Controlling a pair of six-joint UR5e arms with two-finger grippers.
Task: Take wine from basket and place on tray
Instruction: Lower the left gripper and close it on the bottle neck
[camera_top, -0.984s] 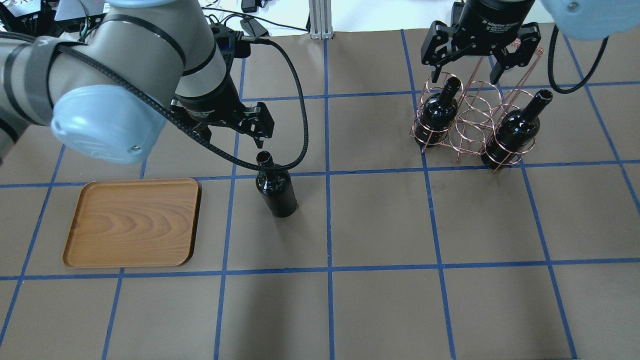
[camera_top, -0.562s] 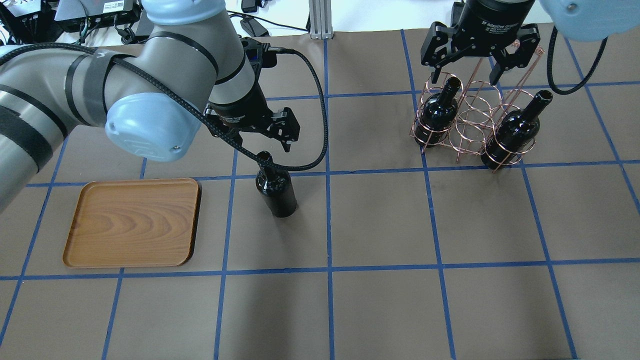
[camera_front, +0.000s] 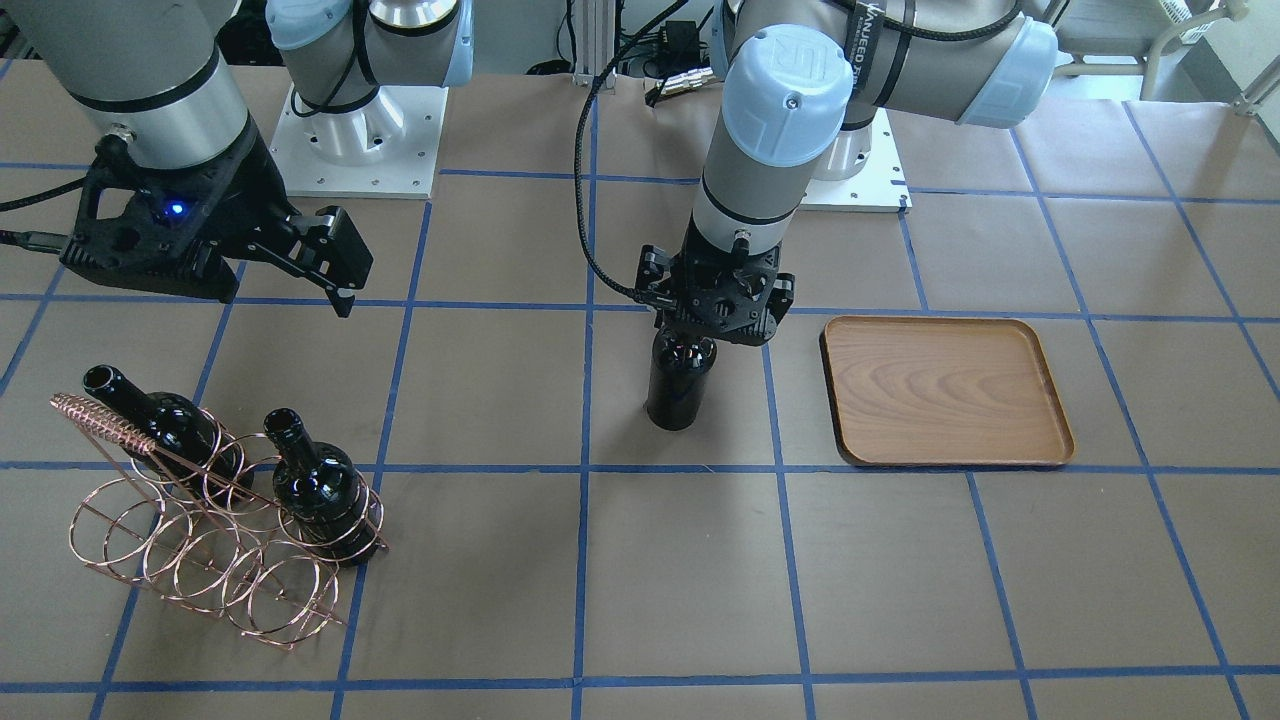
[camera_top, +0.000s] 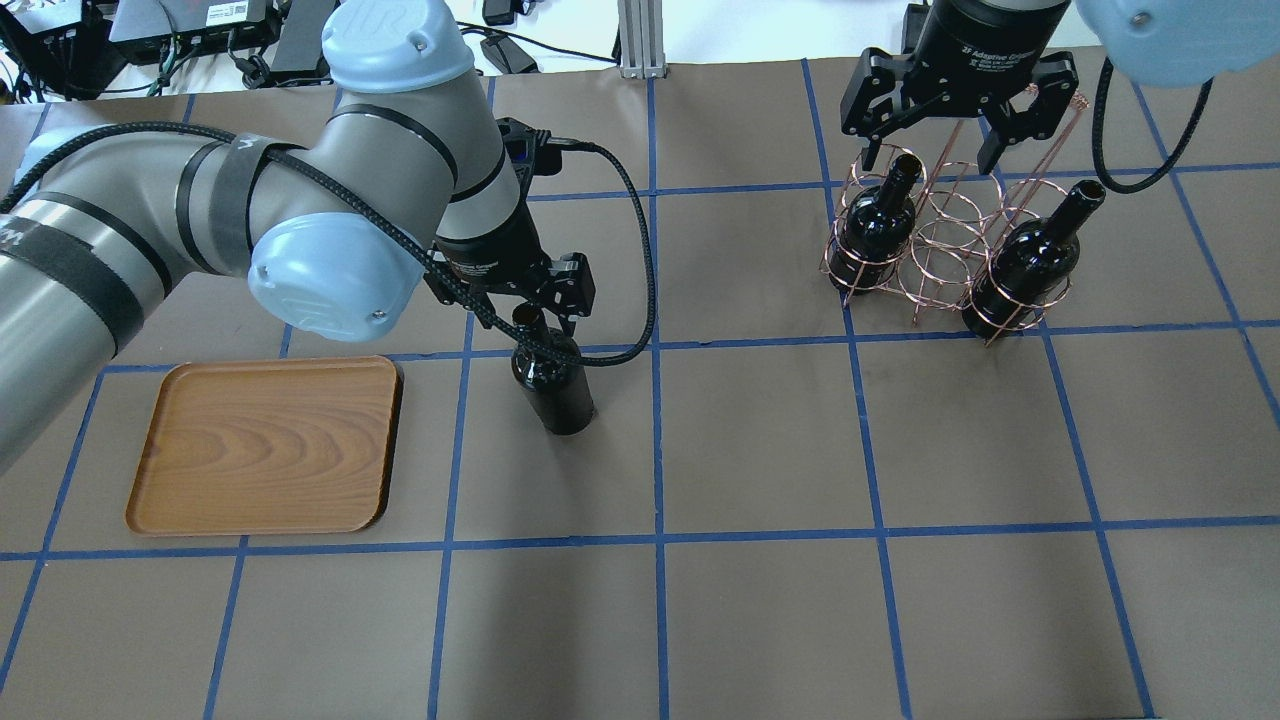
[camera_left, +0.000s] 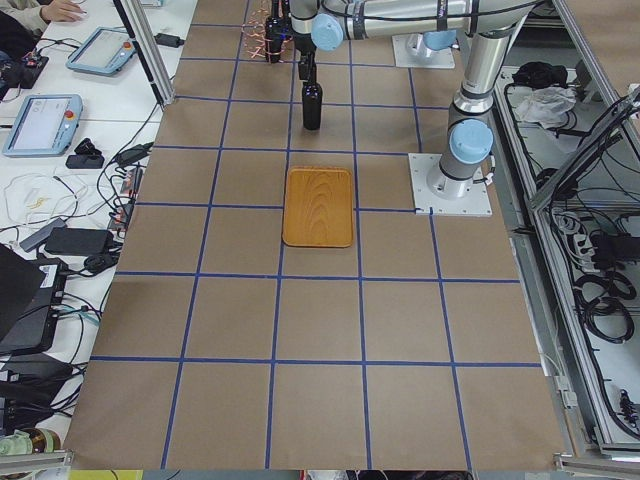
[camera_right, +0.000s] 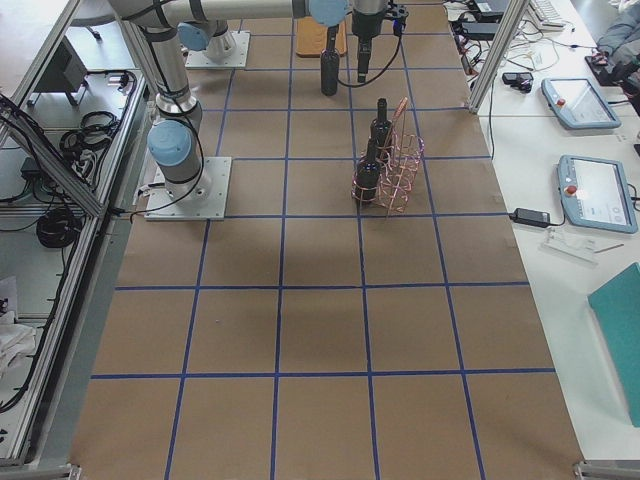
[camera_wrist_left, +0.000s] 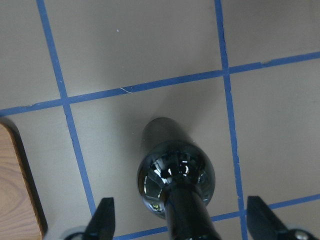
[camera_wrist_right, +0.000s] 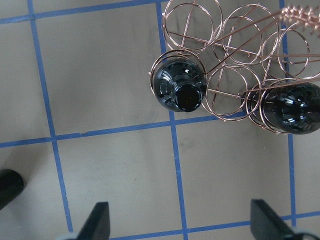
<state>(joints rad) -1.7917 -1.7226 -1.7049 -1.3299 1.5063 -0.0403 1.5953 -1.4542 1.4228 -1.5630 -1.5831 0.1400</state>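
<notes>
**While the left hand brackets a bottle neck, the right hangs wide open over the basket**

Although its fingers sit on either side of the neck, the left hand (camera_top: 527, 310) has not closed. The left wrist view shows its fingertips (camera_wrist_left: 106, 220) spread well apart, with clear gaps between them and the glass, so it grips nothing. The wine (camera_top: 552, 385) it brackets stands upright on the brown tabletop (camera_top: 760, 450), out of the basket, inside one square of the blue tape grid (camera_top: 660, 440). It is near the tray (camera_top: 265, 445) but apart from it, off the tray's edge on the side toward the basket. A rounded corner of the tray shows at the left edge of the left wrist view. The tray lies flat on the robot's left part of the tabletop.

Well apart from all this, on the robot's right, the basket (camera_top: 940, 250) stands on the tabletop, its twisted handle bar (camera_front: 100, 420) raised above the rings. It holds a second bottle (camera_top: 880, 225) in a ring at one end and a third bottle (camera_top: 1025, 265) at the other. Both have their necks up and uncorked, with other rings between them. The right hand (camera_top: 932, 155) hangs above the basket, toward its far side in the overhead view, with fingers spread wide and nothing held between them. In the right wrist view they frame bare tabletop just beside the rings that hold the bottles
</notes>
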